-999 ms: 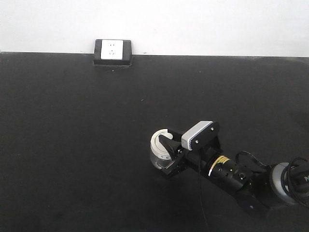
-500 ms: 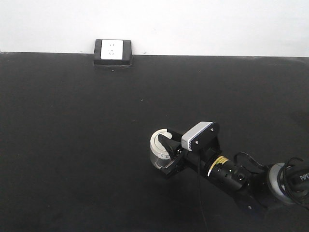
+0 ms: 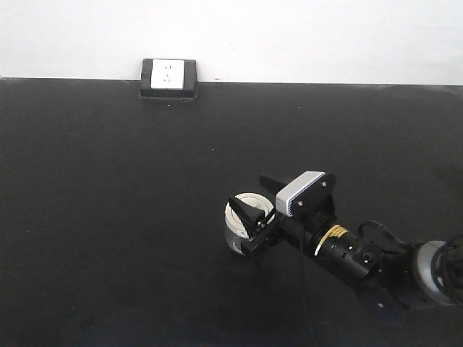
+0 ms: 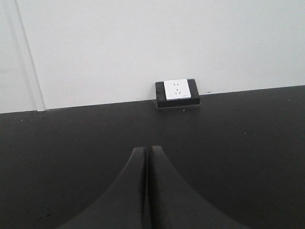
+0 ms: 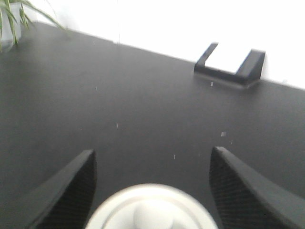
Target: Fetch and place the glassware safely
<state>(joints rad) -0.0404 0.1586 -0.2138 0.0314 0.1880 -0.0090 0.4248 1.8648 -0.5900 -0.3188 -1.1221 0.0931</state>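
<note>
Glass jar [image 3: 241, 223] between open right claw [image 3: 255, 196] fingers.

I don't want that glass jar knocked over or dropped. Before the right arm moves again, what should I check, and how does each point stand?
1. Right gripper open: ok, fingers spread wide.
2. Jar between the fingers: ok, the lid sits centred in the gap.
3. Fingers clear of the jar: ok in the right wrist view, gaps both sides.
4. Jar upright on the table: ok.
5. Left gripper out of the way: ok, shut, nothing before it but a wall socket.
6. Fingers low enough for the glass body: cannot tell.
</note>
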